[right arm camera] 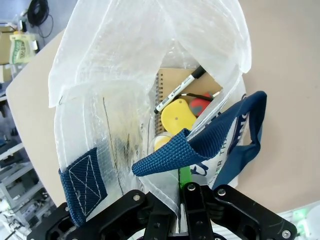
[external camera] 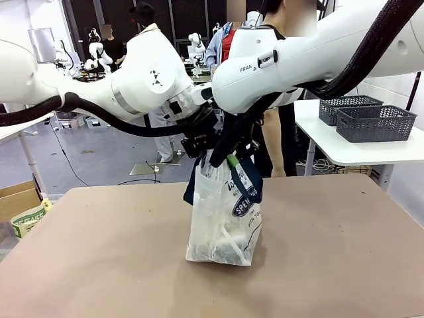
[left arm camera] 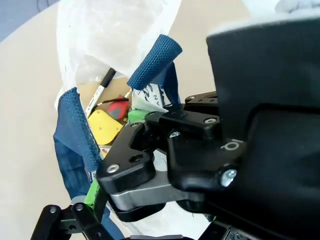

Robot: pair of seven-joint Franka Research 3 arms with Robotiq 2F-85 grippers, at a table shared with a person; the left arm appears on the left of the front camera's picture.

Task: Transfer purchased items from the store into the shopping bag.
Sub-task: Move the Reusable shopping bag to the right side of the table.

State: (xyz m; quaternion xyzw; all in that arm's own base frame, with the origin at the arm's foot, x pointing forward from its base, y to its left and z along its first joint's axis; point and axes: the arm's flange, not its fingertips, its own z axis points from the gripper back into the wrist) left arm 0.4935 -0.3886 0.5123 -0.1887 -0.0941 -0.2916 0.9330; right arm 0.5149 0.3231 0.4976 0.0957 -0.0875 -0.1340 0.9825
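The shopping bag (external camera: 222,222), clear plastic with navy straps, stands upright mid-table. My right gripper (external camera: 232,159) is above it, shut on the bag's rim beside a navy handle (right arm camera: 200,145); a green pad (right arm camera: 184,175) presses the plastic. My left gripper (external camera: 199,142) hovers just left of the bag mouth, open and holding nothing. The left wrist view has the right gripper (left arm camera: 95,192) close in front. Inside the bag lie a spiral notebook (right arm camera: 172,80), a black marker (right arm camera: 177,90), a yellow item (right arm camera: 177,116) and a red item (right arm camera: 200,105).
The tan table (external camera: 99,265) has bare room all around the bag. A person (external camera: 278,139) stands behind the arms at the far side. Two dark grey mesh baskets (external camera: 374,122) sit on a white side table at back right. A cardboard box (external camera: 20,199) is at the left.
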